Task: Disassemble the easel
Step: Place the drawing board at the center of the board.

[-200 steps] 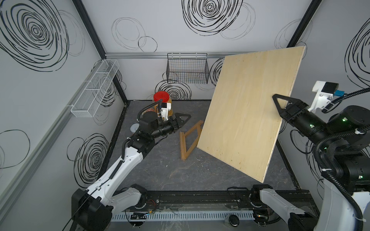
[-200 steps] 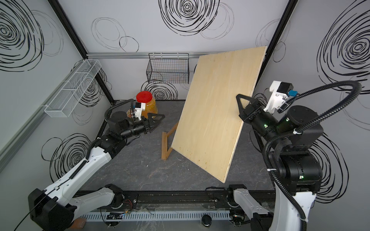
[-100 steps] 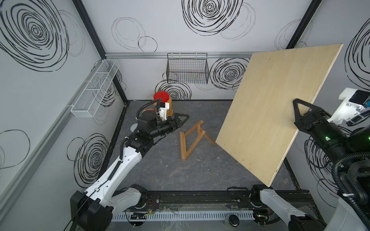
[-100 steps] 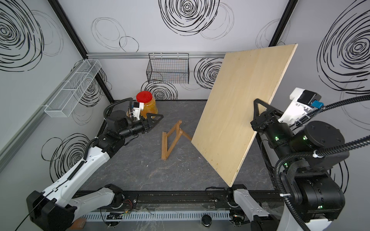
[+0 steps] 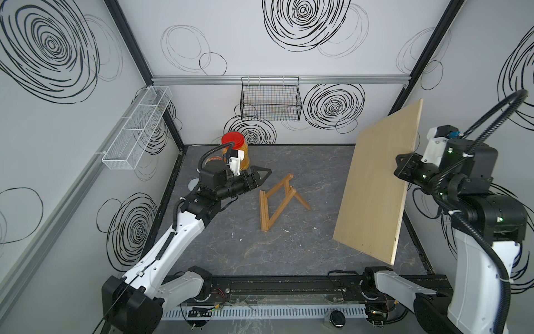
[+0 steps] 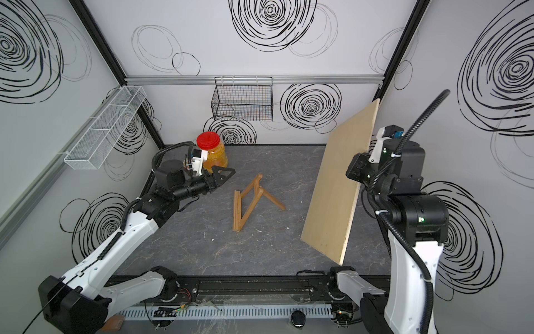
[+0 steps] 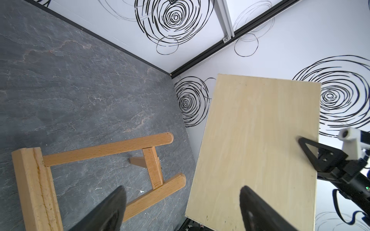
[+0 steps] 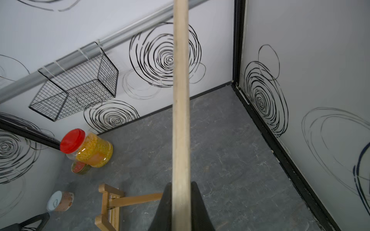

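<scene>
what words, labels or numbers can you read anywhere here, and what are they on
No text is readable.
Red-lidded jar: orange patch, perhaps a label, too blurred to read.
Small jar beside it: red label, too blurred.
Easel, plywood board: no print shows.

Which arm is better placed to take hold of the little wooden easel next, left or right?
Left, probably. The left gripper is open, empty and hovers just beside the easel. The right gripper is shut on the plywood board, so it is busy.
</scene>
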Robot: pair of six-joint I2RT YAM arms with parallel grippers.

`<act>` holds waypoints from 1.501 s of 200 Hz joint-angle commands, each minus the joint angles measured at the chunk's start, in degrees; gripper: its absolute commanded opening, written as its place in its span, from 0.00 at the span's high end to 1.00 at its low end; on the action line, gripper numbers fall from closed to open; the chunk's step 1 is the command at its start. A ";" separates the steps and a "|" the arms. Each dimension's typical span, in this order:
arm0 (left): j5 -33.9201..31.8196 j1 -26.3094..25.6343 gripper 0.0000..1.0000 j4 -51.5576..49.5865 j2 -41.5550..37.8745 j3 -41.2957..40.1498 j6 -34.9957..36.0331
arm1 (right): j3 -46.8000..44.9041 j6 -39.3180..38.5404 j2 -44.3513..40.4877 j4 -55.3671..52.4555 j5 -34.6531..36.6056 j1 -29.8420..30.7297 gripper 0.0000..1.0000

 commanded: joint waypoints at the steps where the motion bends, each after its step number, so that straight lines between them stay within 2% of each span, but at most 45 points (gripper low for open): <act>1: -0.55 0.61 0.09 -0.41 1.17 1.87 2.87 | -1.75 -0.53 -0.29 6.13 -1.52 0.04 1.00; 30: -0.23 0.95 0.09 -1.51 2.57 1.70 4.85 | -7.23 -1.42 1.85 6.37 -4.94 -1.21 1.00; 54: 0.24 1.86 0.10 -2.15 3.38 1.22 6.14 | -10.59 -2.52 3.95 6.91 -11.19 -4.04 1.00; 83: 1.09 3.68 0.10 -2.21 3.94 0.08 7.37 | -12.41 -3.90 7.24 7.35 -19.64 -7.86 1.00; 115: 1.82 6.49 0.10 -1.83 4.04 -1.35 8.16 | -13.25 -5.06 10.72 8.22 -24.34 -9.63 1.00; 181: 3.81 10.74 0.11 -1.54 5.03 -3.55 10.20 | -12.71 -9.59 19.79 6.63 -28.60 -10.11 1.00; 233: 5.37 13.56 0.11 -0.54 6.38 -5.22 11.15 | -15.28 -8.72 22.94 14.19 -36.34 -12.28 1.00; 300: 6.36 14.49 0.12 1.20 9.52 -6.86 12.49 | -19.97 -10.03 27.64 18.46 -33.49 -15.93 1.00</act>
